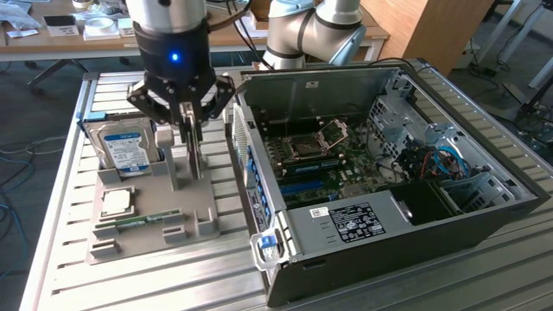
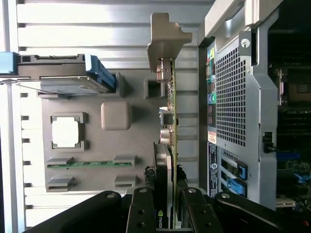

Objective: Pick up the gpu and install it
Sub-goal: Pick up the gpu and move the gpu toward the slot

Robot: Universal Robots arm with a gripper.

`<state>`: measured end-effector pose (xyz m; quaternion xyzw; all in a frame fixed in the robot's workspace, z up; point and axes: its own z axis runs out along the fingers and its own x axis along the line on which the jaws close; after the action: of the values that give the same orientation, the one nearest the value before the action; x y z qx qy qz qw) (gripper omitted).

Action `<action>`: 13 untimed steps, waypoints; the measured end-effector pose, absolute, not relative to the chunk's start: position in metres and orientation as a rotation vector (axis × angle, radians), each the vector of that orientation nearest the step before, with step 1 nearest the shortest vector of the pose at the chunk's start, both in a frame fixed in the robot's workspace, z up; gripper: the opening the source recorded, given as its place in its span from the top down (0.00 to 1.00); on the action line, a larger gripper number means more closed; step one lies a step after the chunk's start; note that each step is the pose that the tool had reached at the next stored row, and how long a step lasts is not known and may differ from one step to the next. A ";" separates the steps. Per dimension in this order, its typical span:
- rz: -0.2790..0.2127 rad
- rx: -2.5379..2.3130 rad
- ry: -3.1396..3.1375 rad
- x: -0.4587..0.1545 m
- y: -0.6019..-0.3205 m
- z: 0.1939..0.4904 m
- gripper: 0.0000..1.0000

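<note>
The gpu (image 1: 198, 159) is a thin dark card standing on edge over the grey parts holder (image 1: 194, 201), beside the open computer case (image 1: 389, 162). In the wrist view I look along the gpu's (image 2: 170, 121) edge, with its silver bracket (image 2: 165, 39) at the far end. My gripper (image 1: 188, 123) reaches down from above and is shut on the card. Its black fingers (image 2: 143, 208) press both faces, and the gripper (image 2: 165, 187) sits on the end away from the bracket. I cannot tell whether the card's lower edge still touches the holder.
The holder also carries a blue-labelled hard drive (image 1: 125, 149), a square processor (image 1: 116, 201) and a green RAM stick (image 1: 142, 220). The case lies open-side up with its motherboard (image 1: 320, 162) exposed. Its perforated rear panel (image 2: 233, 97) is close beside the card.
</note>
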<state>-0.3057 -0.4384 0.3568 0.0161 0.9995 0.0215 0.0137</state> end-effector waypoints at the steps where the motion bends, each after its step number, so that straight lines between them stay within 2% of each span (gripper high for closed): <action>1: 0.067 0.050 3.113 -0.306 -0.438 0.361 0.73; 13: 0.067 0.050 3.113 -0.306 -0.438 0.394 0.73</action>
<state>-0.3057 -0.4384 0.3936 0.0161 0.9995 0.0214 0.0139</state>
